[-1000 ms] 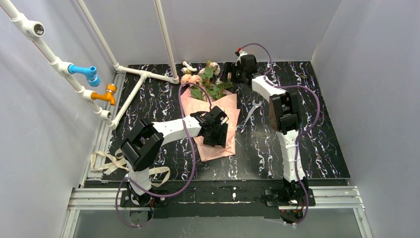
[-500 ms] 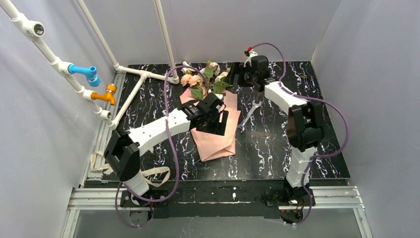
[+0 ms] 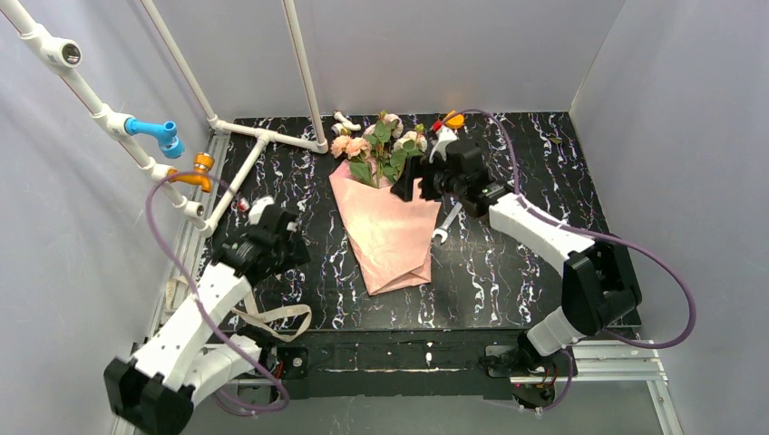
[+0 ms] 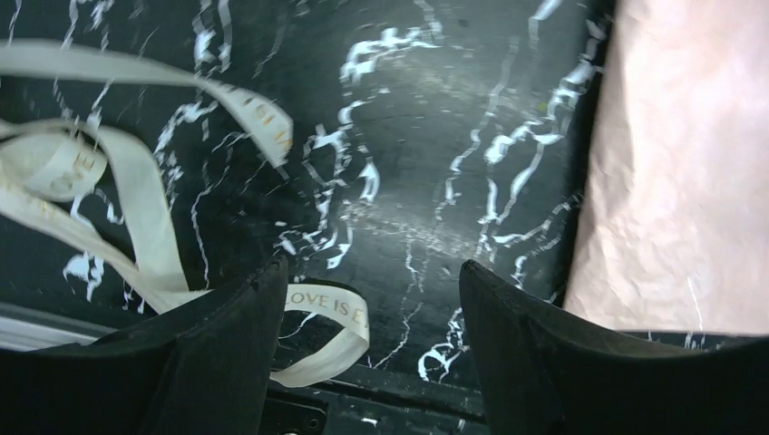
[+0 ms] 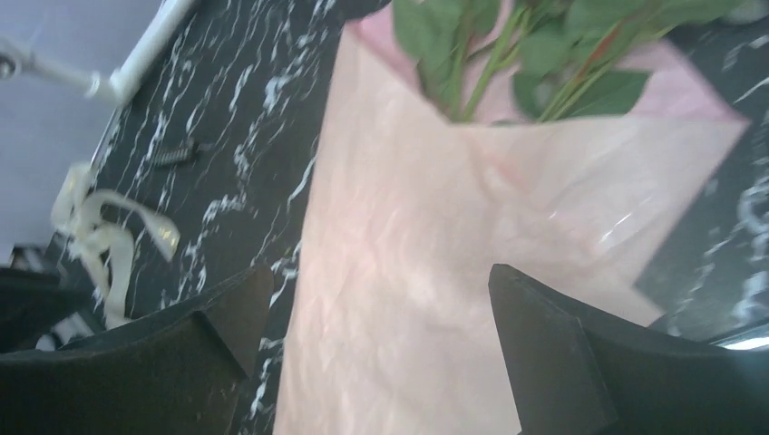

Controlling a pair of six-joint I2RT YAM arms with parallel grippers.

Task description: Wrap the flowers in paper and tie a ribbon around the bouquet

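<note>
Bouquet [image 3: 390, 231] lies wrapped at centre of table [image 3: 508, 272]. Left gripper [image 4: 372, 276] spread, empty, just beside ribbon [image 4: 143, 195] heaped at near-left edge. Right gripper [image 5: 379, 276] spread above bouquet, holding nothing. Pinch one free strand, not the tangle.

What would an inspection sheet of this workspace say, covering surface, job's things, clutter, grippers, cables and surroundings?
Surface: black marbled table top, nothing spilled seen.
Job's things: flowers sit in the pink paper cone, blooms toward the far wall; ribbon lies loose at the near left edge, untied.
Clutter: steel spanner beside the cone's right edge.
Grippers: left gripper open, empty, above the ribbon's end; right gripper open above the cone, holding nothing.
Cables: purple cables loop off both arms, no snag seen.
Surroundings: white pipes with a blue tap and an orange tap at left; grey walls.
</note>
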